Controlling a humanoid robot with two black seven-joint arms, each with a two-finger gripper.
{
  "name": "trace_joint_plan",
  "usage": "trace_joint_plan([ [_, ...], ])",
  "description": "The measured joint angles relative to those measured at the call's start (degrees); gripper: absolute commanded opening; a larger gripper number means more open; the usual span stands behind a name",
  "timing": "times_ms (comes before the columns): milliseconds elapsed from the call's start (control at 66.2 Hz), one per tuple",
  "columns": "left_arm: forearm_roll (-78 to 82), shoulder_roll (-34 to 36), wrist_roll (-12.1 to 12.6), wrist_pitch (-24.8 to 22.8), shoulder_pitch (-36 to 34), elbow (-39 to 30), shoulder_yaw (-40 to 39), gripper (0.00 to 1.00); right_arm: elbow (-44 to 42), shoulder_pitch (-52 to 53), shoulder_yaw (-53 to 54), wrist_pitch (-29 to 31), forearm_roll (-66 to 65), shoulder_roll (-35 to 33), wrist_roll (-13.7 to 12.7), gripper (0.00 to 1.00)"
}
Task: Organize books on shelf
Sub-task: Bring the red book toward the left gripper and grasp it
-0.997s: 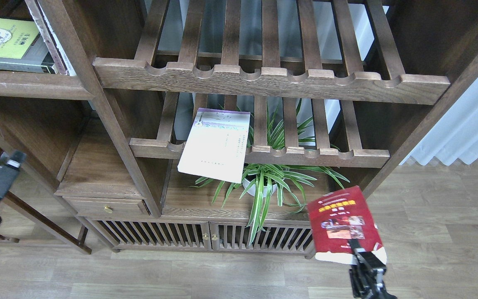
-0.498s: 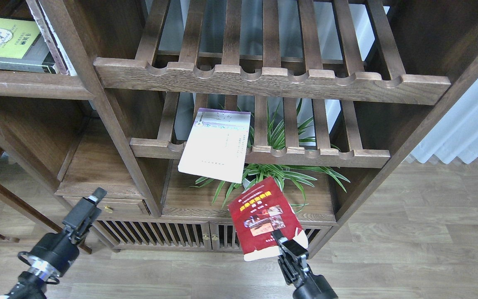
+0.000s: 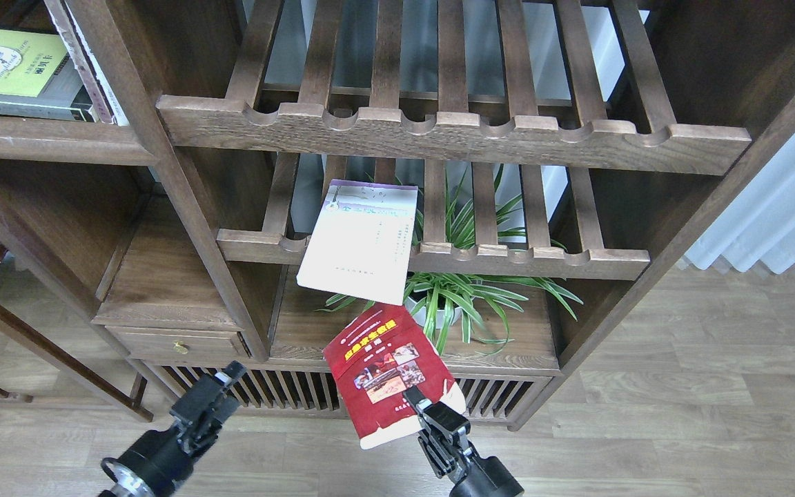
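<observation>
My right gripper [image 3: 417, 402] is shut on the lower edge of the thick red book [image 3: 385, 369] and holds it tilted in the air, in front of the low cabinet. The white-lavender book [image 3: 363, 241] lies on the lower slatted rack and overhangs its front rail. The black-grey book with the yellow-green panel [image 3: 14, 72] lies flat on the solid dark-brown shelf [image 3: 45, 143] at the upper left. My left gripper [image 3: 230, 375] is low at the left, in front of the cabinet doors, holding nothing. Its fingers cannot be told apart.
Thin pale upright volumes [image 3: 87, 62] lean beside the black-grey book. A potted spider plant [image 3: 456, 297] stands under the lower rack. A brass-knobbed drawer [image 3: 178, 347] sits left of it. The upper slatted rack [image 3: 453, 134] juts forward. A curtain [image 3: 777, 207] hangs at right.
My right gripper has carried the red book left and slightly up, from the right floor side to below the white-lavender book. My left arm has swung in from the left edge toward the cabinet.
</observation>
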Motion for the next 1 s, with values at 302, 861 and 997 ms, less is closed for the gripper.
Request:
trace_joint_plan([
  [302,0.2,-5.4,-0.2,0.0,-0.1,1.1,2.9,0.97,0.1,-0.4,-0.8,0.0,-2.1,0.0,-0.2,0.06],
  [861,0.6,-14.8,-0.4,0.0,-1.6,9.6,4.6,0.88,0.6,-0.6,-2.4,0.0,-2.6,0.0,-1.9,0.06],
  [997,0.2,-16.2,-0.7,0.0,-2.7,11.0,3.7,0.75,0.6,-0.6,-2.3,0.0,-2.7,0.0,-1.9,0.06],
])
